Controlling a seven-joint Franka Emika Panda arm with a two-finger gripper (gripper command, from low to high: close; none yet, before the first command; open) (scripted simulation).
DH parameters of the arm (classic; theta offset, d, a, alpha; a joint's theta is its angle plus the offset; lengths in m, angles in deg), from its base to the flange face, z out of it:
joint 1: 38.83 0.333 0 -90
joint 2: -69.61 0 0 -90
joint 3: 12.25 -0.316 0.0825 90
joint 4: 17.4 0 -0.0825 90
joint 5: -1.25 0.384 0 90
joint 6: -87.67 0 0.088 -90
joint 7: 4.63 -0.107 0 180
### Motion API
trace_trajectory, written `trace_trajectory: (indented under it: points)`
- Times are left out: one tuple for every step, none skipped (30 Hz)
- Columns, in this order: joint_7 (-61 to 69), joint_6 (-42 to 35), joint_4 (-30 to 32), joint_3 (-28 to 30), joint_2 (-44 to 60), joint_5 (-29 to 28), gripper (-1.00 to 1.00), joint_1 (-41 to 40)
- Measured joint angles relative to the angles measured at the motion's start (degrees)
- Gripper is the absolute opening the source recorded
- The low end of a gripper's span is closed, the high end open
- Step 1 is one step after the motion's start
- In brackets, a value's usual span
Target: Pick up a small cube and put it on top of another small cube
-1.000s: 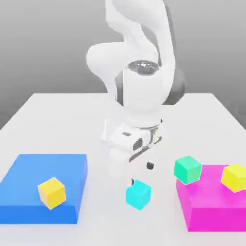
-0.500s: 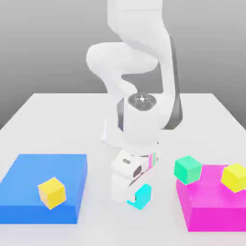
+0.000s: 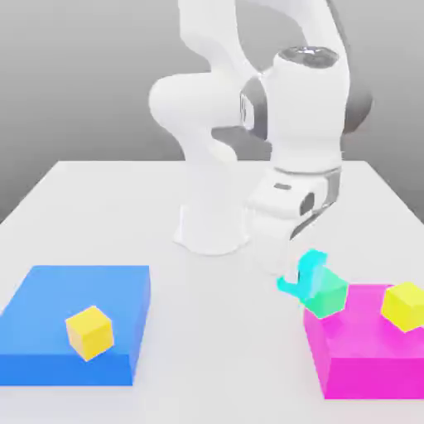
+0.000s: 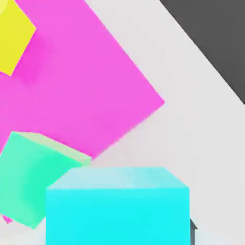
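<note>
Pincer (image 3: 308,277) closed tight on the cyan cube (image 3: 308,276), carried clear of the counter (image 3: 108,215) and hanging just beside the green cube (image 3: 329,294), partly overlapping it in the exterior view. Green cube sits at the far left corner of the pink block (image 3: 364,348); whether it rests on the block's edge or on the counter against it, cannot tell.

Risks, as judged:
- Cyan cube rides higher than the green one's top. A sideways approach at this height would pass over the green cube.
- Cyan cube looks square in the grip; released off-centre it may still land on an edge and tumble.
- Yellow cube (image 3: 405,305) on the pink block is near; a toppled cube could strike it.

Views compared:
- Exterior view gives the arm, the blue block (image 3: 50,331) with its own yellow cube (image 3: 89,332), and the general layout.
- Hand view gives the cyan cube (image 4: 117,206) up close, with the green cube (image 4: 33,177) offset to one side, not underneath. Alignment not yet reached.
</note>
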State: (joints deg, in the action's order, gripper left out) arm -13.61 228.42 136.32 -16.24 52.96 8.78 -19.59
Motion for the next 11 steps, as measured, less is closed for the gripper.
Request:
trace_trajectory:
  points:
    - [-1.1, -2.5, -0.7, -0.9, -1.7, 0.2, -1.0, 0.7]
    - [-2.1, -4.2, -0.4, -2.0, -2.7, -0.8, -1.0, 0.9]
    - [-2.9, -4.8, 0.6, -2.8, -3.0, -2.2, -1.0, 0.8]
    - [-3.3, -3.9, 1.3, -3.3, -2.2, -2.9, -1.0, 0.6]
    - [-3.6, -2.1, 2.0, -3.7, -0.8, -3.4, -1.0, 0.5]
    - [-3.8, -0.1, 2.6, -3.9, 0.8, -3.7, -1.0, 0.3]
    - [-4.0, 2.3, 3.2, -4.1, 2.6, -4.0, -1.0, 0.2]
    - [-4.3, 4.7, 3.8, -4.2, 4.5, -4.3, -1.0, 0.2]
    - [-4.4, 6.1, 4.2, -4.3, 5.6, -4.5, 1.0, 0.1]
    - [-4.4, 6.1, 4.2, -4.3, 5.6, -4.5, 1.0, 0.1]
    - [-4.4, 6.1, 4.2, -4.3, 5.6, -4.5, 1.0, 0.1]
